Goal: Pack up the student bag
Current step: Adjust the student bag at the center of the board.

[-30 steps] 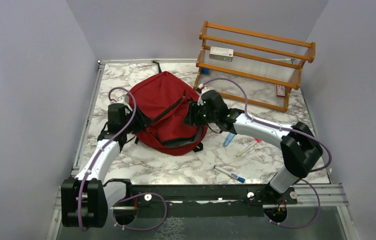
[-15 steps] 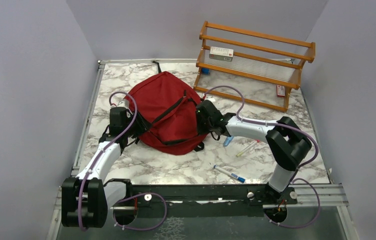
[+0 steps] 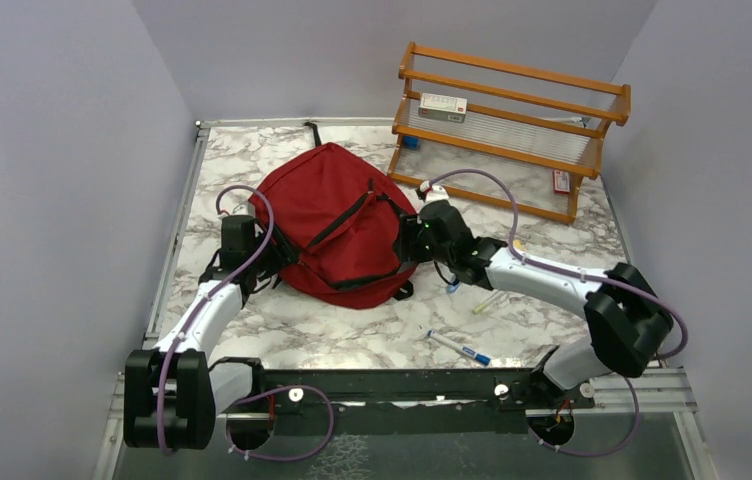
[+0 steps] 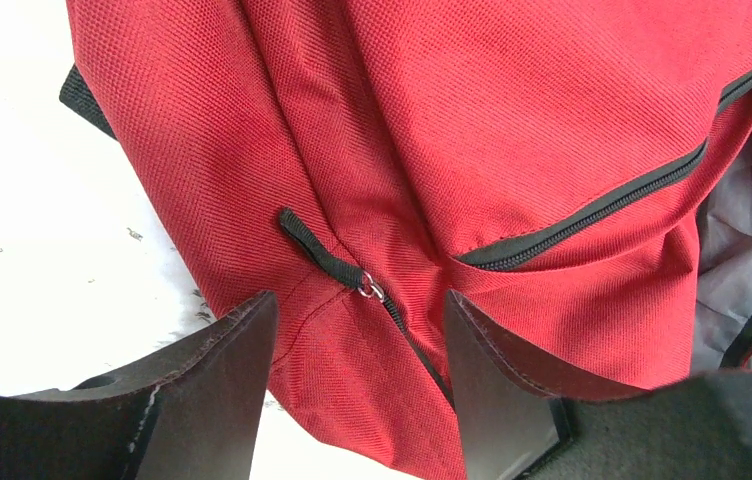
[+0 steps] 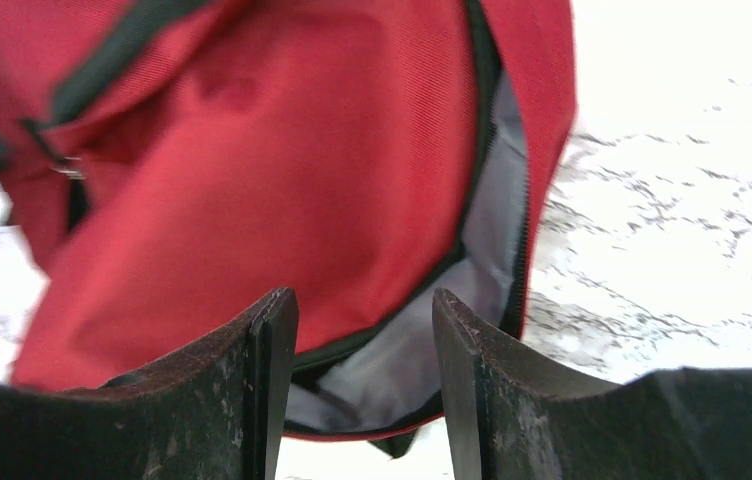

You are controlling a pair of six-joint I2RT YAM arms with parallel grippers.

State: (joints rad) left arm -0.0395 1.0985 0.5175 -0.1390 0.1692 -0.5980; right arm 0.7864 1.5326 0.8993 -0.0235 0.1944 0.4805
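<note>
The student bag (image 3: 337, 225), dark red with black zips, lies on the marble table between my two grippers. My left gripper (image 3: 270, 262) is at its left edge. In the left wrist view the left gripper (image 4: 360, 335) stands open over the red fabric (image 4: 512, 120), with a black zip pull (image 4: 370, 288) just ahead of the fingertips. My right gripper (image 3: 404, 245) is at the bag's right side. It (image 5: 364, 320) is open too, its fingers on either side of the unzipped mouth, where the grey lining (image 5: 497, 240) shows. Neither gripper pinches anything.
A wooden rack (image 3: 512, 130) stands at the back right, with a small box (image 3: 442, 107) on its upper shelf. Pens lie on the table right of the bag: one with a blue cap (image 3: 459, 349) and one lighter (image 3: 492, 298).
Both grippers' jaws have spread wider. The right arm's elbow swung out to the right. The bag's lifted lower edge has dropped and less grey lining shows from above.
</note>
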